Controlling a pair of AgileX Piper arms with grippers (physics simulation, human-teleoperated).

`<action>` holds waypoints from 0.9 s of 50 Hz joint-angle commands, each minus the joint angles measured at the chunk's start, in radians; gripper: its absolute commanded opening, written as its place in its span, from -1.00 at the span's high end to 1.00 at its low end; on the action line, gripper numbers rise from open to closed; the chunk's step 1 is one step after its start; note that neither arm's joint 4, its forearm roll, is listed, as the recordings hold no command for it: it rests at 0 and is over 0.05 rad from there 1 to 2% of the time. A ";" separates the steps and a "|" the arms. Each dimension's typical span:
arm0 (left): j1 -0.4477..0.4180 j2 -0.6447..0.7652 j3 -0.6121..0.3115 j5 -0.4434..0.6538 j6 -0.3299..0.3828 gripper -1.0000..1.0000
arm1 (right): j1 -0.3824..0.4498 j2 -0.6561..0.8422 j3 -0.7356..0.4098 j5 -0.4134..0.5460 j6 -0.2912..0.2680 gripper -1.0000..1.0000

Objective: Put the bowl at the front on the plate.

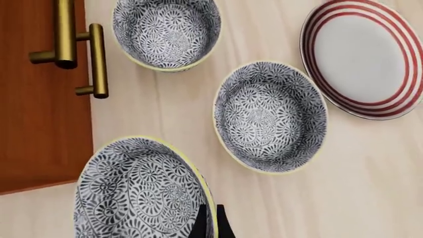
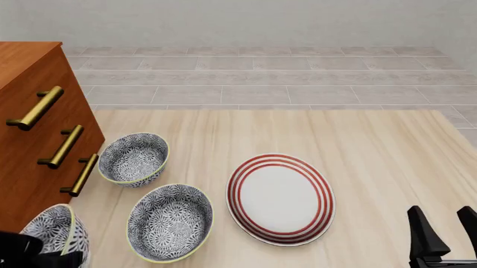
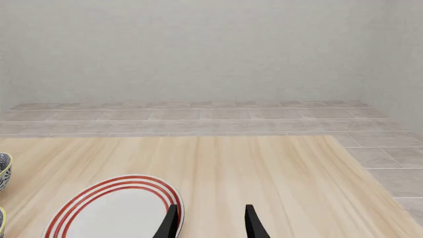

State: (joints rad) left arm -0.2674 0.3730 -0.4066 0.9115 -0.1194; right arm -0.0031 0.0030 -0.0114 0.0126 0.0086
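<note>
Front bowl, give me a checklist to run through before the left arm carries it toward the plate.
1. Left gripper closed on the front bowl: ok, its fingers pinch the rim.
2. Front bowl level: not ok, it is tilted in the front view.
3. Plate bare: ok, nothing lies on it.
4. Straight path free: not ok, the middle bowl stands between the front bowl and the plate; go over it.
5. Right gripper out of the way: ok, open and beside the plate.
</note>
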 commanded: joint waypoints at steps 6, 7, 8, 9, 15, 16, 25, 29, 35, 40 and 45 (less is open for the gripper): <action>-0.031 0.029 -0.054 -0.027 0.022 1.00 | 0.000 0.000 0.000 0.000 0.000 -1.00; -0.024 0.029 -0.057 -0.031 0.036 1.00 | 0.000 0.000 0.000 0.000 0.000 -1.00; -0.031 0.042 -0.055 -0.041 0.032 1.00 | 0.000 0.000 0.000 0.000 0.000 -1.00; -0.025 0.041 -0.067 -0.042 0.053 1.00 | 0.000 0.000 0.000 0.000 0.000 -1.00; -0.021 0.065 -0.069 -0.071 0.070 1.00 | 0.000 0.000 0.000 0.000 0.000 -1.00; -0.021 0.069 -0.071 -0.074 0.072 1.00 | 0.000 0.000 0.000 0.000 0.000 -1.00; -0.030 0.078 -0.084 -0.083 0.082 1.00 | 0.000 0.000 0.000 0.000 0.000 -1.00; -0.037 0.084 -0.097 -0.089 0.092 1.00 | 0.000 0.000 0.000 0.000 0.000 -1.00; -0.053 0.097 -0.116 -0.097 0.106 1.00 | 0.000 0.000 0.000 0.000 0.000 -1.00; -0.067 0.101 -0.132 -0.089 0.111 1.00 | 0.000 0.000 0.000 0.000 0.000 -1.00; -0.081 0.112 -0.149 -0.093 0.121 1.00 | 0.000 0.000 0.000 0.000 0.000 -1.00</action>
State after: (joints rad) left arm -0.3259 0.4693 -0.5231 0.8258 -0.0203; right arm -0.0031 0.0029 -0.0114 0.0126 0.0086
